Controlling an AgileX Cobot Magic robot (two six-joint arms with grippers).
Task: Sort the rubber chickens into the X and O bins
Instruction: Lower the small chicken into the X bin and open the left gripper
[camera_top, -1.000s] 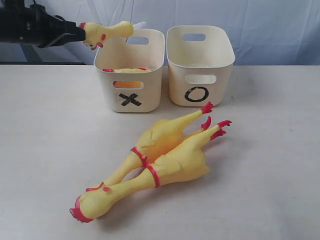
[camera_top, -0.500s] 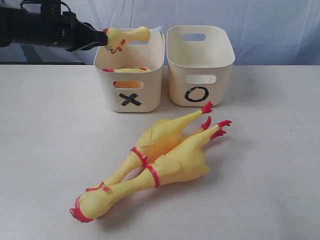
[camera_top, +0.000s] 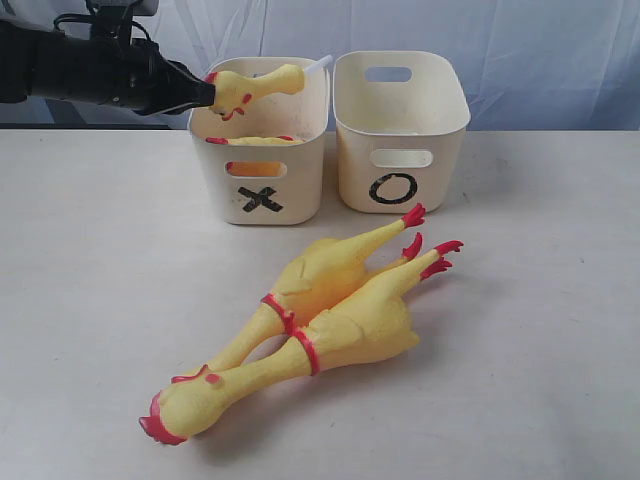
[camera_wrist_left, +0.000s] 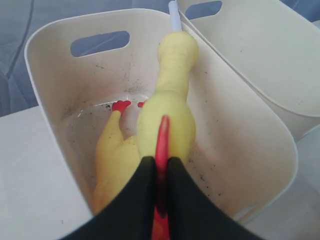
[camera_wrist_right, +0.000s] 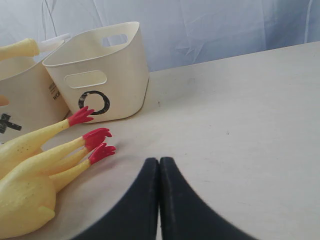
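Left arm (camera_top: 90, 72) (near-level) farther over X bin (camera_top: 215, 185)

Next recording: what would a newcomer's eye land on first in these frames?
Most likely the two long rubber chickens lying side by side on the table, in front of the bins. Next, at upper left of the exterior view, the left arm's jaws are shut on a loose chicken head-and-neck piece held over the X bin, where a headless body already lies; the O bin stands beside it.
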